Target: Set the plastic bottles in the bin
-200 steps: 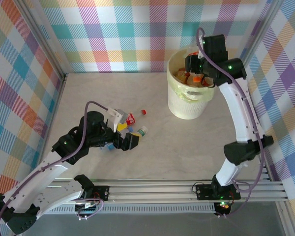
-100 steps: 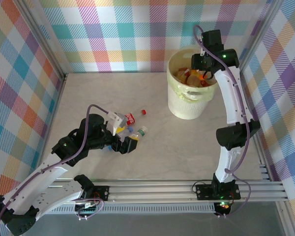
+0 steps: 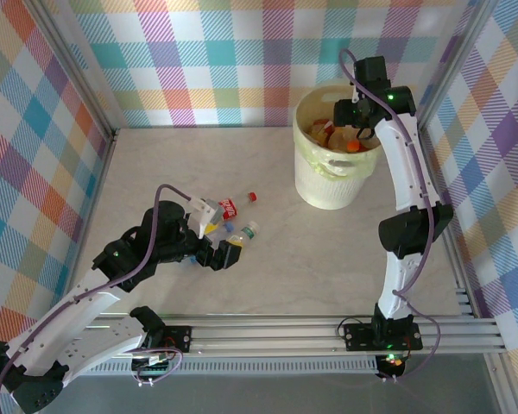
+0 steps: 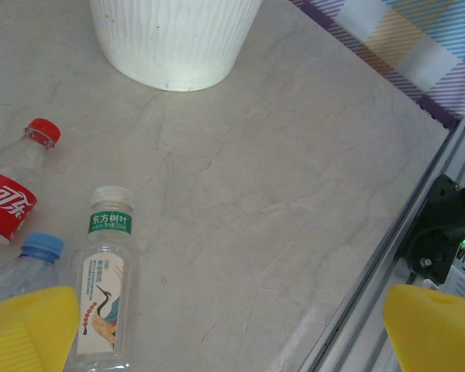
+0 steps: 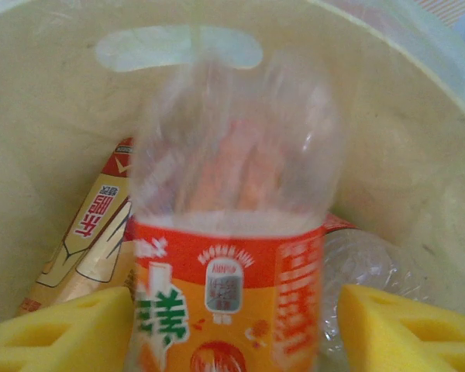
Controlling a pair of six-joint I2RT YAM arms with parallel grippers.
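Note:
My right gripper hangs over the bin, the pale-yellow bucket at the back right. In the right wrist view an orange-and-red-labelled clear bottle is blurred between the yellow pads, and a gap shows on its right side. The right gripper is open. More plastic bottles lie inside the bin. My left gripper is wide open, well above three bottles on the table: a red-labelled cola one, a green-banded one and a blue-capped one.
The bin's ribbed white wall stands beyond the table bottles. An aluminium rail runs along the near edge, with a checked wall behind and at both sides. Bare marble tabletop lies between the bottles and the right arm's base.
The right gripper's jaws have parted over the bin and the orange-labelled bottle is slipping down. The left arm drew back slightly toward the table bottles, then held still.

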